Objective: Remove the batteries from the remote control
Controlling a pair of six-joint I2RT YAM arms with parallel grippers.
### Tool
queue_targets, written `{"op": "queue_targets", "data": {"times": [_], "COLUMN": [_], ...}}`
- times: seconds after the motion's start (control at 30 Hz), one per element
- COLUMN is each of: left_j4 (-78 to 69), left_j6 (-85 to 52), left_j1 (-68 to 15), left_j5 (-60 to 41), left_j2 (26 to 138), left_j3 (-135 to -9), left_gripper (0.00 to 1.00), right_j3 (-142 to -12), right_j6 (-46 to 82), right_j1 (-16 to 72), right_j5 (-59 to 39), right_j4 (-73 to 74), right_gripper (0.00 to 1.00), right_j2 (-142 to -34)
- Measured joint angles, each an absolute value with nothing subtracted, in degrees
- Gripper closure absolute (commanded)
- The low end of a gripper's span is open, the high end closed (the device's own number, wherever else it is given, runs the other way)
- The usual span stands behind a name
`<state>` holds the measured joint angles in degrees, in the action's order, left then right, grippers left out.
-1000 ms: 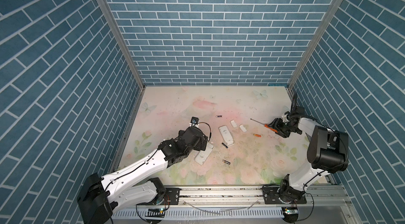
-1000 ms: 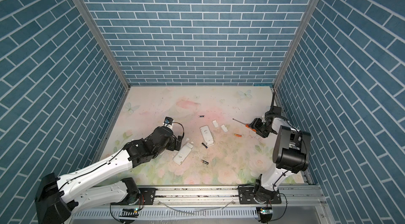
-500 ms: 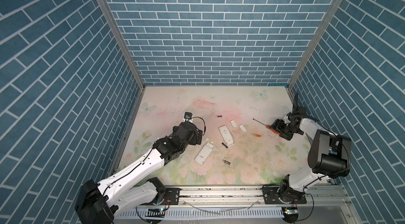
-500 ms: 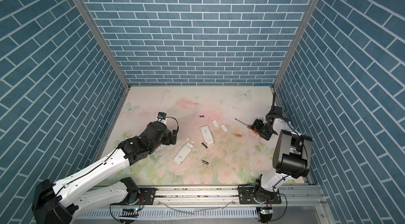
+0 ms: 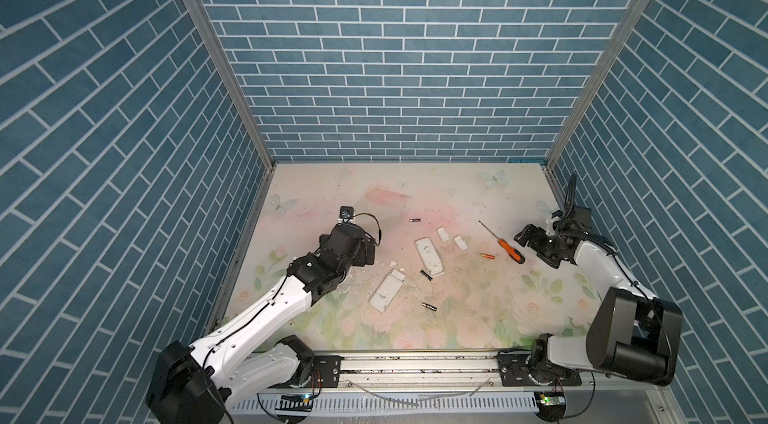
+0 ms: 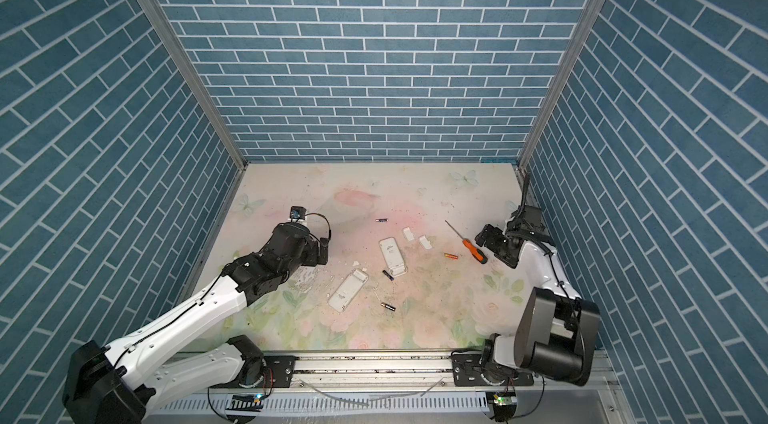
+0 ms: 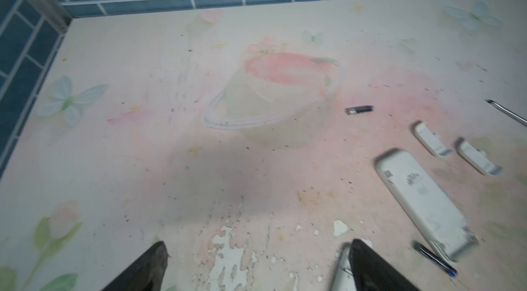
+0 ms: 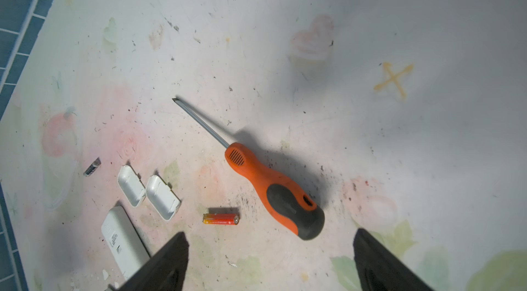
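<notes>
Two white remote controls lie mid-table in both top views, one farther back (image 5: pixel 429 256) and one nearer the front (image 5: pixel 387 290). Three black batteries (image 5: pixel 414 219) (image 5: pixel 425 275) (image 5: pixel 429 306) and an orange battery (image 5: pixel 487 256) lie loose on the mat. My left gripper (image 5: pixel 368 253) is open and empty, left of the remotes; its wrist view shows its open jaws (image 7: pixel 258 244) over bare mat. My right gripper (image 8: pixel 271 234) stands open and empty just short of the screwdriver's handle, at the right side in a top view (image 5: pixel 530 247).
An orange-handled screwdriver (image 8: pixel 273 187) lies between the right gripper and the orange battery. Two small white covers (image 5: pixel 443 234) (image 5: pixel 460 242) lie behind the far remote. Blue brick walls close in the left, back and right sides. The mat surface is chipped near the left gripper.
My left arm has drawn back to the left, away from the near remote. The right gripper has opened wider and pulled back a little from the screwdriver's handle.
</notes>
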<state>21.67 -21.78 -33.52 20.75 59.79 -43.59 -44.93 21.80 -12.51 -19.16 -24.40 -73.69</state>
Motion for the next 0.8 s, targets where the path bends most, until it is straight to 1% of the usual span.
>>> {"op": "queue_targets", "data": {"times": [0.13,0.23,0.3,0.43,0.57,0.67,0.8], "left_j4": [21.6,19.7,16.4,5.6,-8.1,-18.7,-32.1], "left_j6": [-21.6,-19.7,-17.9,-12.8,-7.6,-4.9,-2.3], "left_j1": [-26.2,-21.6,-19.0,-13.1,-9.8,-8.2,-6.3], "left_j5": [25.5,30.3,32.7,34.7,32.9,29.5,25.6], "left_j2": [59.3,57.1,54.9,51.2,52.9,58.2,68.7], "left_j3": [-43.6,-42.7,-40.4,-30.7,-20.3,-15.7,-15.2], "left_gripper": [0.0,0.0,0.0,0.0,0.0,0.0,0.0], "right_j3": [-36.9,-32.3,-30.4,-29.5,-27.4,-26.0,-25.8], "right_j6": [22.7,22.2,21.4,19.4,17.5,14.5,9.9], "right_j1": [-12.4,-12.0,-11.8,-10.9,-7.9,-3.5,1.0], "right_j5": [-14.4,-10.0,-7.4,-3.3,0.6,3.9,7.4], "right_j4": [-15.6,-7.9,-3.2,3.9,12.5,18.6,24.9], "right_gripper": [0.01,0.01,0.01,0.01,0.01,0.01,0.01], "right_j2": [-62.8,-56.6,-55.1,-57.3,-61.9,-66.4,-72.6]}}
